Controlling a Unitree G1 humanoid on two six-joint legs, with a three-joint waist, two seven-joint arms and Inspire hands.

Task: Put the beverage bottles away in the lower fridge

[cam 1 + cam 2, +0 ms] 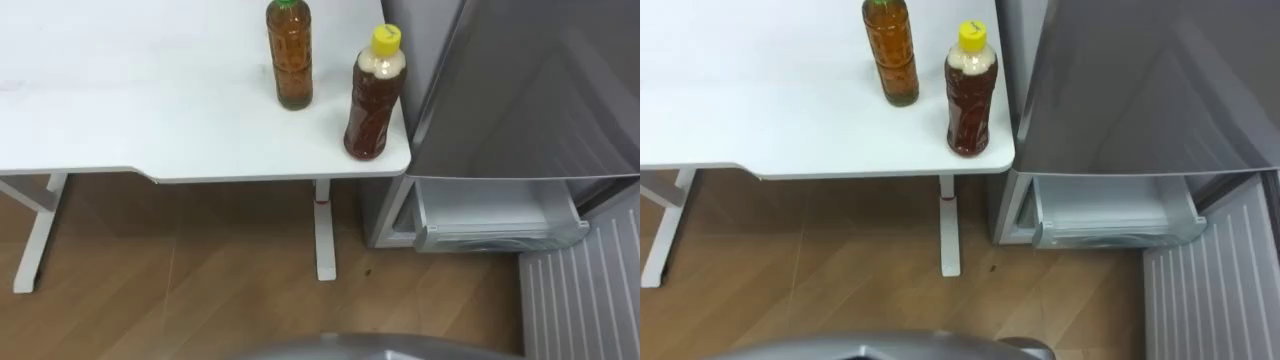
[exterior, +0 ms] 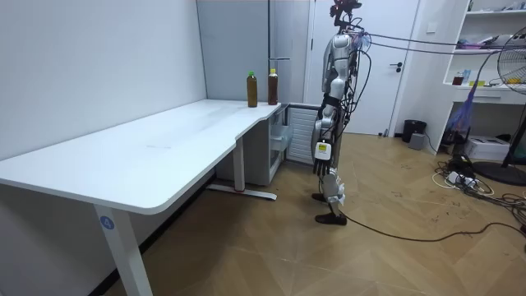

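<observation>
Two bottles stand upright on the white tabletop (image 1: 150,90), both at its end beside the fridge (image 1: 520,90). The yellow-capped bottle (image 1: 375,95) is placed near the rounded corner, close to the front edge and to the edge that meets the fridge. The green-capped bottle (image 1: 289,55) is set further in, just beside the first and apart from it. The rest of the tabletop surface is left bare towards the robot's left. Wooden floor (image 1: 200,290) is seen below the front edge, with a white table leg (image 1: 323,235) under the corner.

In the room view the robot is seen standing upright on the floor in front of the fridge, a short way off the tabletop's end. The left hand (image 2: 322,150) is hung low at the side, away from both bottles; whether it is apart or closed cannot be told.

The lower fridge door (image 1: 590,290) is swung open, with its ribbed inner face turned up at the lower right. A pale drawer (image 1: 495,215) is pulled out of the lower compartment. Both bottles are filled with brown liquid; a pale layer is seen at the neck of the yellow-capped bottle.
</observation>
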